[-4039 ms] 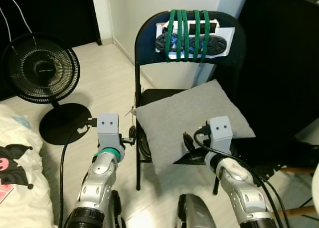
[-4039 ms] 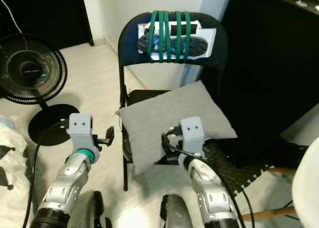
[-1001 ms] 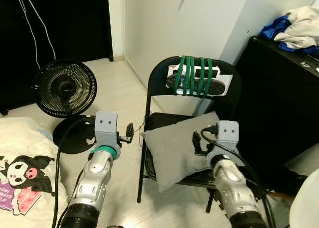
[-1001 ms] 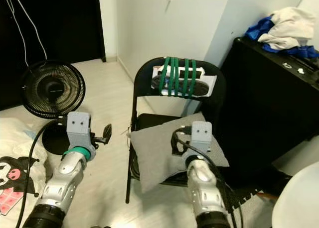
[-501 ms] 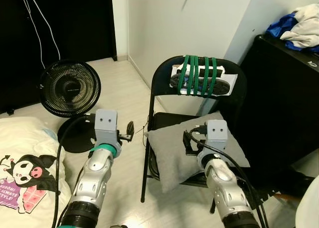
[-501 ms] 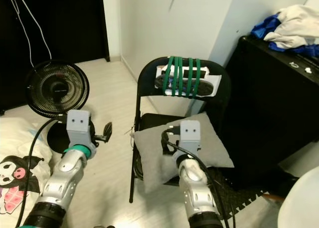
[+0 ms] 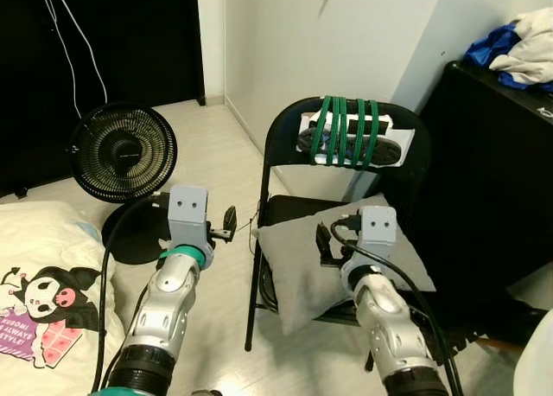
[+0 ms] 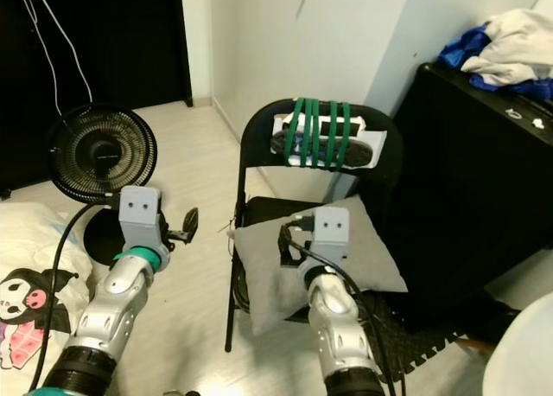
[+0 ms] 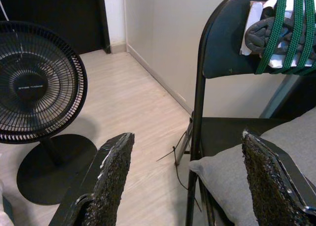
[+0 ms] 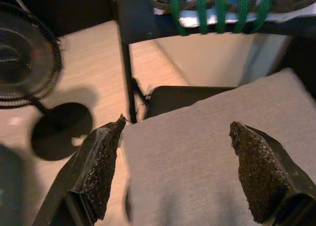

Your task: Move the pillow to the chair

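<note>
Already the pillow point(image 7: 341, 262) lies on the chair point(image 7: 285, 145), its grey cloth spread over the black seat with the near corner drooping past the front edge and the far corner propped toward the backrest. It sits a little askew, and I judge it is stable enough there because most of its bulk rests on the seat.

My right gripper point(image 10: 180, 169) hangs just above the pillow with its fingers spread wide and nothing between them; the cloth fills the gap below the pads without touching either one, as far as I can tell. I hold it there, I think, because the drop is done and the arm only needs to clear the seat.

My left gripper point(image 9: 192, 179) is also wide open and empty, held out beside the chair's left front leg, over bare floor point(image 9: 143, 93). It stands apart from the pillow, so it cannot snag the cloth.

Green cord point(image 7: 346, 132) binds a bundle to the backrest, well above the pillow. A fan point(image 7: 123, 152) stands on the floor to my left, well apart from both arms.

By my reckoning the task is as good as finished.
</note>
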`<state>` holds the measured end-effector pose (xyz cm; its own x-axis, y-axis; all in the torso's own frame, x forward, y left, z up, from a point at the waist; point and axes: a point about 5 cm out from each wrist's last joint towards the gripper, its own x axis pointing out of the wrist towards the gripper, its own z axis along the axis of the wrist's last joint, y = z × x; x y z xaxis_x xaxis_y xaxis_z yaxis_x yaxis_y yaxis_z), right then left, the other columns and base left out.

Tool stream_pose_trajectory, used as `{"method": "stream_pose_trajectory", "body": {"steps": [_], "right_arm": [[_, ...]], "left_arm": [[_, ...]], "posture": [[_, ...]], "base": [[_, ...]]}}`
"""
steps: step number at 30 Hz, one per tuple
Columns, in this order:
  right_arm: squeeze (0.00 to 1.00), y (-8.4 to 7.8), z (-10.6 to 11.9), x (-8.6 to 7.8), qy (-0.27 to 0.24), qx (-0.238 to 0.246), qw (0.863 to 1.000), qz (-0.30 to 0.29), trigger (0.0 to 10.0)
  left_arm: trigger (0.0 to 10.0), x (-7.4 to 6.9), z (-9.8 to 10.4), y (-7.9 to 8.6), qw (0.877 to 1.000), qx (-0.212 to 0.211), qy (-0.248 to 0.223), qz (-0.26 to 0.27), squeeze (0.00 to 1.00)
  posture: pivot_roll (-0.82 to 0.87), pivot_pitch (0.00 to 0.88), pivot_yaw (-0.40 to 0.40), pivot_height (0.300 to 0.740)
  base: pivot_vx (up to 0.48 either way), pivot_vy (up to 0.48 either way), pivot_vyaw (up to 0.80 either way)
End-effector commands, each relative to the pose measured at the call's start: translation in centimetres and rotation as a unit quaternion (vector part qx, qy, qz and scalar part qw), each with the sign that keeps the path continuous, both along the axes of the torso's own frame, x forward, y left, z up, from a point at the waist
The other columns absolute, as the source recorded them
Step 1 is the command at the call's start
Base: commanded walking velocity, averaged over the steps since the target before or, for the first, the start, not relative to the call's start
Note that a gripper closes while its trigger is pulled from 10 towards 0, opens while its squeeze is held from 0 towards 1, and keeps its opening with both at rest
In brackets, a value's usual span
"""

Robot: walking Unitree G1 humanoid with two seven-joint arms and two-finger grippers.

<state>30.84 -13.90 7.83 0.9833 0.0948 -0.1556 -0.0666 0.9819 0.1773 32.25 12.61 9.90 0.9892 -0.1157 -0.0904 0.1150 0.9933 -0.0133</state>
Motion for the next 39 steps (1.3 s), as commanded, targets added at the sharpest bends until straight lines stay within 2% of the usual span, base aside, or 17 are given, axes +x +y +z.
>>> {"method": "stream_pose_trajectory", "body": {"steps": [1,2,5,6,12,17,21,31,39], "right_arm": [[0.0,0.1,0.2,-0.3,-0.011,0.016,1.0,0.021,10.0],[0.0,0.8,-0.1,-0.4,-0.005,-0.017,0.998,0.063,10.0],[0.0,0.8,-0.3,-0.4,0.003,-0.03,0.997,0.066,10.0],[0.0,0.6,-0.6,-0.2,0.008,-0.057,0.996,0.063,10.0],[0.0,0.4,-0.6,-0.1,0.003,-0.067,0.996,0.058,10.0],[0.0,-0.7,-0.2,0.1,-0.007,-0.072,0.997,-0.002,10.0],[0.0,-1.1,-0.4,-0.2,-0.001,-0.072,0.997,-0.012,10.0],[0.0,-1.0,-0.6,-0.7,-0.005,-0.077,0.997,-0.011,10.0],[0.0,-0.8,-0.6,-0.8,-0.011,-0.089,0.996,-0.006,10.0]], "left_arm": [[10.0,-0.1,-0.3,-0.2,1.0,0.006,0.01,-0.002,0.0],[10.0,-0.1,-0.3,-0.1,1.0,0.006,0.01,-0.001,0.0],[10.0,-0.1,-0.3,-0.2,1.0,0.005,0.01,-0.001,0.0],[10.0,-0.2,-0.3,-0.3,1.0,-0.005,0.014,0.002,0.0],[10.0,-0.2,-0.3,-0.4,1.0,-0.01,0.015,0.004,0.0],[10.0,-0.6,-0.4,0.3,1.0,-0.011,0.015,0.009,0.0],[10.0,-0.8,-0.4,-0.4,1.0,-0.019,0.015,-0.007,0.0],[10.0,-1.2,-0.7,-1.6,0.999,-0.026,0.017,-0.032,0.0],[10.0,-1.4,-0.8,-1.8,0.999,-0.026,0.018,-0.034,0.0]], "posture": [[0.08,0.008,-0.004,0.74],[0.08,0.008,-0.001,0.74],[0.08,0.01,-0.005,0.74],[0.08,0.009,-0.017,0.74],[0.08,0.008,-0.017,0.74],[0.04,0.007,0.028,0.74],[0.03,0.006,0.031,0.74],[0.01,0.0,0.041,0.74],[0.01,0.0,0.033,0.74]], "base": [[0.0,0.0,0.0],[0.0,0.0,0.0],[0.0,0.0,0.0],[0.0,0.0,0.0],[0.0,0.0,0.0],[0.0,0.0,0.0],[0.0,0.0,0.0],[0.0,0.0,0.0],[0.0,-0.124,0.0]]}}
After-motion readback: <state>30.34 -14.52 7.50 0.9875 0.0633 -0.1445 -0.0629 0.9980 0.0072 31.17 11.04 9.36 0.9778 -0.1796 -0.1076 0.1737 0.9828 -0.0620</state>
